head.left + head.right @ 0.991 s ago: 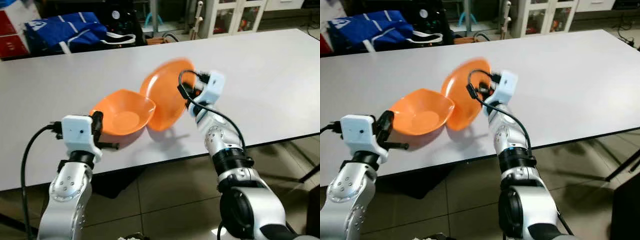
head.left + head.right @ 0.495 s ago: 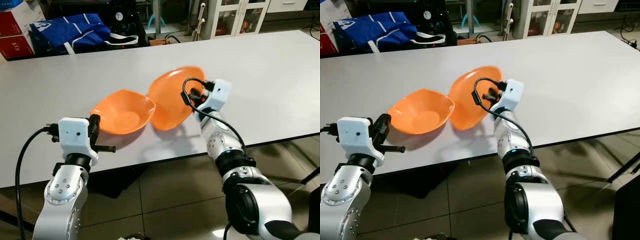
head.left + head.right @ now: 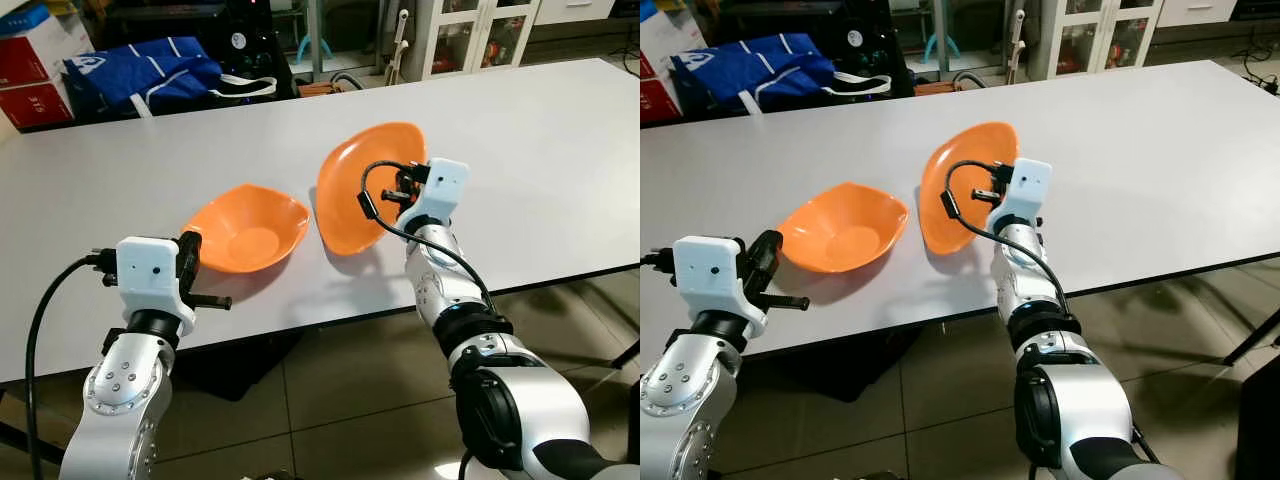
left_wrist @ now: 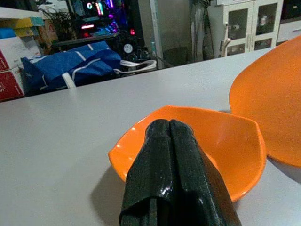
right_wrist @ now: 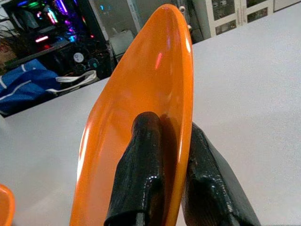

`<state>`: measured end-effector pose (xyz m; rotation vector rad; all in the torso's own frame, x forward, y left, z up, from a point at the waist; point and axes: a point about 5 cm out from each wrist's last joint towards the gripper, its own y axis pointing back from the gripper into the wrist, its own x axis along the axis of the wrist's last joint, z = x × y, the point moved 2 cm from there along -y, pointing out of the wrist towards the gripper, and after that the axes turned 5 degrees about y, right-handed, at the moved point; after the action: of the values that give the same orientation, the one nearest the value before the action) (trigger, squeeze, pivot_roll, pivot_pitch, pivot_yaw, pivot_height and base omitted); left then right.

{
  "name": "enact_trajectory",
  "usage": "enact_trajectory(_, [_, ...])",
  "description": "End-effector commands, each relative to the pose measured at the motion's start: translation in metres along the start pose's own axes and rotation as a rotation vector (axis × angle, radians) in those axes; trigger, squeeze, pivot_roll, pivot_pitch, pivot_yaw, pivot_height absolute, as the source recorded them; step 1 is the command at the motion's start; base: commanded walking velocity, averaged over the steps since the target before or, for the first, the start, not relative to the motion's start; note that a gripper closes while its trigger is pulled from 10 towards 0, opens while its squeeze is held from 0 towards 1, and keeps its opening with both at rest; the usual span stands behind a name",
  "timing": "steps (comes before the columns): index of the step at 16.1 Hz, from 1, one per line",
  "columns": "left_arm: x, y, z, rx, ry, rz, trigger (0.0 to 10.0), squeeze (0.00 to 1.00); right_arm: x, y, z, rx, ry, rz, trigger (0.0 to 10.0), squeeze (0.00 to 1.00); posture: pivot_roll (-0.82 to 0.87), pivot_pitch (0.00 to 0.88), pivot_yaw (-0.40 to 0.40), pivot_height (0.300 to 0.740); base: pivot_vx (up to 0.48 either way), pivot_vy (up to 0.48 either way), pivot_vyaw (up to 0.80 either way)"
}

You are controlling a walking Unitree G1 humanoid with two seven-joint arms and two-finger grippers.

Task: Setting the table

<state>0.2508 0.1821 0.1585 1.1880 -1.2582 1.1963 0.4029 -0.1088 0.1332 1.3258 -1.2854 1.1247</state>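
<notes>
Since a second ago my right claw (image 5: 171, 155), clamped on the orange plate's (image 3: 362, 185) rim, lowers it toward the worktop (image 3: 540, 150), hiding my fingertips; my left claw (image 4: 170, 136), fingers together, points at the orange bowl (image 3: 248, 226).

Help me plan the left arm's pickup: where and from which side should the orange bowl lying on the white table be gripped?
Grip the thin rim of the orange bowl on its near left side, coming from the left gripper, which hovers just short of it. The bowl sits upright, so one finger would go inside and one outside. The jaws are shut now and would need opening.
</notes>
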Motion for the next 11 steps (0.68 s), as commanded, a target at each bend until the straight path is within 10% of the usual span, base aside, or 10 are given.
enact_trajectory(1, [0.003, 0.002, -0.002, -0.005, -0.012, -0.003, 10.0, 0.0, -0.05, 0.017, 0.013, -0.039, 0.078, -0.197, 10.0, 0.0, 0.0, 0.046, 0.116, 0.74, 0.0, 0.0, 0.0])
enact_trajectory(6, [0.002, 0.004, -0.006, -0.01, -0.025, -0.019, 10.0, 0.0, -0.07, 0.027, 0.019, -0.075, 0.129, -0.27, 10.0, 0.0, 0.01, 0.053, 0.127, 0.74, 0.0, 0.0, 0.0])
enact_trajectory(7, [0.002, 0.004, -0.007, -0.013, -0.031, -0.024, 10.0, 0.0, -0.074, 0.028, 0.02, -0.086, 0.136, -0.286, 10.0, 0.95, 0.01, 0.055, 0.131, 0.74, 0.0, 0.0, 0.0])
enact_trajectory(11, [0.002, 0.006, -0.008, -0.021, -0.04, -0.035, 10.0, 0.0, -0.092, 0.039, 0.022, -0.102, 0.146, -0.349, 10.0, 1.0, 0.02, 0.061, 0.139, 0.74, 0.0, 0.0, 0.0])
